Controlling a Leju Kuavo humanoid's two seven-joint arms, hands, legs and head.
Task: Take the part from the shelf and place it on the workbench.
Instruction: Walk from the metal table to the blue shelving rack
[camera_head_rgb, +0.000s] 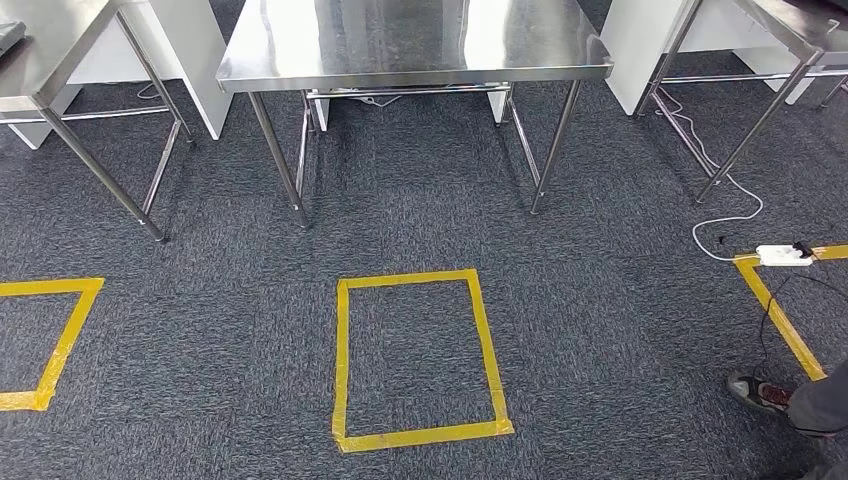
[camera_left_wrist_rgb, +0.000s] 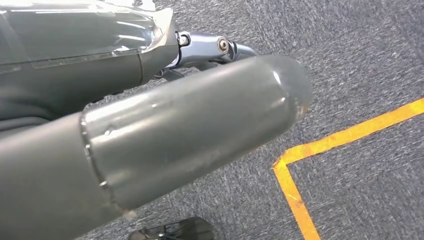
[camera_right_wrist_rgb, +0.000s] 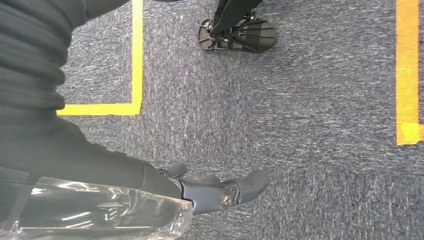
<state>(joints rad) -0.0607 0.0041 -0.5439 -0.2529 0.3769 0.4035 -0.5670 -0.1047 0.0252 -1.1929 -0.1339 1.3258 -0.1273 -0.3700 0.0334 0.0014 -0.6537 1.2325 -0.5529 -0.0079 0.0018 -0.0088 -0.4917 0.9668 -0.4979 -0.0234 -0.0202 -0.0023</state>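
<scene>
A steel table stands at the top centre of the head view, its bare top facing the robot across dark carpet. It is probably the workbench meant to receive the part. Where the part itself lies cannot be told from these pictures, and neither hand carries it.

Both arms hang at the robot's sides, so the wrist cameras look down at the floor. The right hand has its fingers stretched out and apart, holding nothing. The left hand shows a straight grey thumb that covers most of its fingers. Whether that hand is spread or curled cannot be told.

A yellow tape square marks the carpet at lower centre, directly in front of the table. It looks like a standing mark, placed so the robot stops squarely at the table's near edge. A second tape outline sits at the left edge, before a second table in the upper left. A third outline runs down the right side, below a third table.

The carpet between the centre square and the table legs is open for walking. The right side is tighter: a white power strip rests on the tape corner there, with a white cable looping up toward the table legs. A person's shoe stands at the lower right, just beside the tape. A step that way risks the cable or the foot.
</scene>
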